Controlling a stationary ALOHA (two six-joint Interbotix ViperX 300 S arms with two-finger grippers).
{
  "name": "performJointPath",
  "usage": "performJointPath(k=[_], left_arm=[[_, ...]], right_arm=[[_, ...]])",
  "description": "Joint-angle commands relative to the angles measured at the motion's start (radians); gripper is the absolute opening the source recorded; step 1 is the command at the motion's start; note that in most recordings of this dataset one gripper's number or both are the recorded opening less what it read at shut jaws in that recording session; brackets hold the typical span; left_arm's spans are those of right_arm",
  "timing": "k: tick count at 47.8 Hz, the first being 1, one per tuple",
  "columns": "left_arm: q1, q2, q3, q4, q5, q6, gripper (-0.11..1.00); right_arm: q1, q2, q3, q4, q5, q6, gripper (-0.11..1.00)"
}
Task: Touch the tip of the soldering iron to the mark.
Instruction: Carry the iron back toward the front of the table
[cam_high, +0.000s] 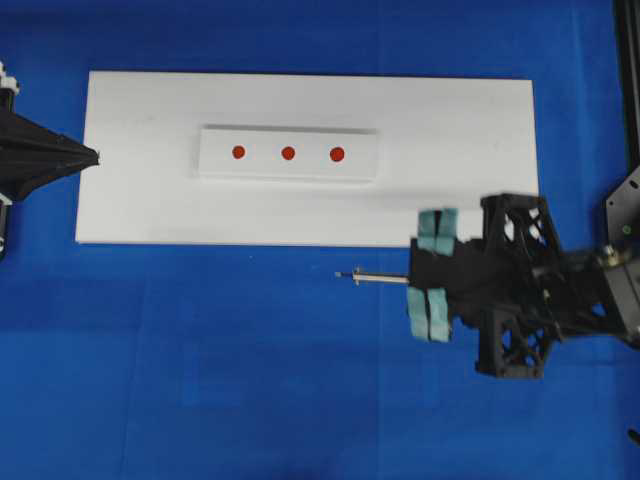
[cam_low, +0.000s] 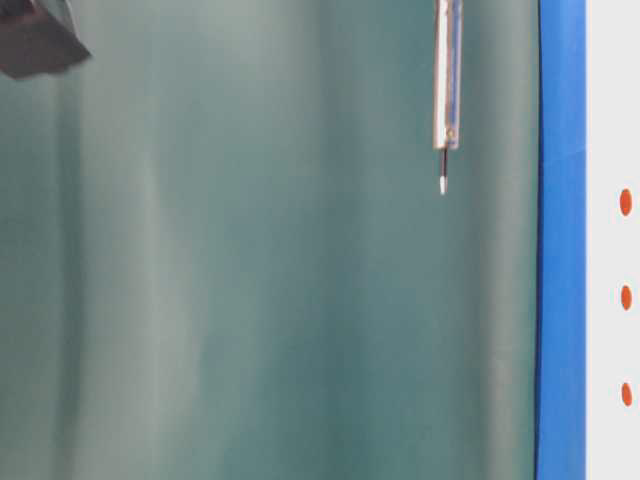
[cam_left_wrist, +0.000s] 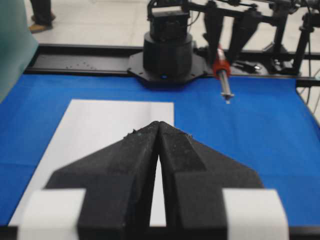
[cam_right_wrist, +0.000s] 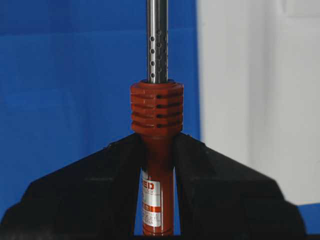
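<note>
My right gripper (cam_high: 415, 278) is shut on the red-orange handle of the soldering iron (cam_right_wrist: 156, 115), and its metal shaft (cam_high: 380, 278) points left. The tip (cam_high: 341, 275) hangs over the blue cloth, just off the white board's near edge, touching nothing. The mark (cam_high: 288, 153) is the middle one of three red dots on the raised white strip (cam_high: 215, 165), and it lies beyond and to the left of the tip. In the table-level view the tip (cam_low: 442, 185) is well apart from the mark (cam_low: 626, 297). My left gripper (cam_high: 92, 156) is shut and empty at the board's left end.
The white board (cam_high: 450, 120) lies on blue cloth (cam_high: 200, 370). The two outer red dots (cam_high: 238, 152) (cam_high: 337, 154) flank the mark. The right arm's black frame (cam_high: 520, 290) stands over the cloth at the right. A black rail (cam_high: 628, 60) runs along the right edge.
</note>
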Motion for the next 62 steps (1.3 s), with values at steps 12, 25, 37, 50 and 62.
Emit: performJointPath(k=[12,25,37,50,62], left_arm=[[0.000,0.005,-0.009,0.002,-0.011,-0.002,0.00],[0.000,0.005,-0.009,0.002,-0.011,-0.002,0.00],[0.000,-0.005,-0.012,0.002,-0.011,0.000,0.00],[0.000,-0.008,-0.012,0.002,-0.005,-0.002,0.00],[0.000,-0.012,-0.012,0.002,0.002,-0.002,0.00]], right_arm=[[0.032,0.021,-0.031,-0.038,-0.009,0.026,0.06],[-0.003,0.152,-0.150,-0.074,-0.020,0.020,0.06],[-0.041,0.275,-0.307,-0.074,-0.043,-0.049,0.06],[-0.074,0.396,-0.468,-0.069,-0.040,-0.107,0.06],[-0.078,0.419,-0.488,-0.058,-0.043,-0.100,0.06]])
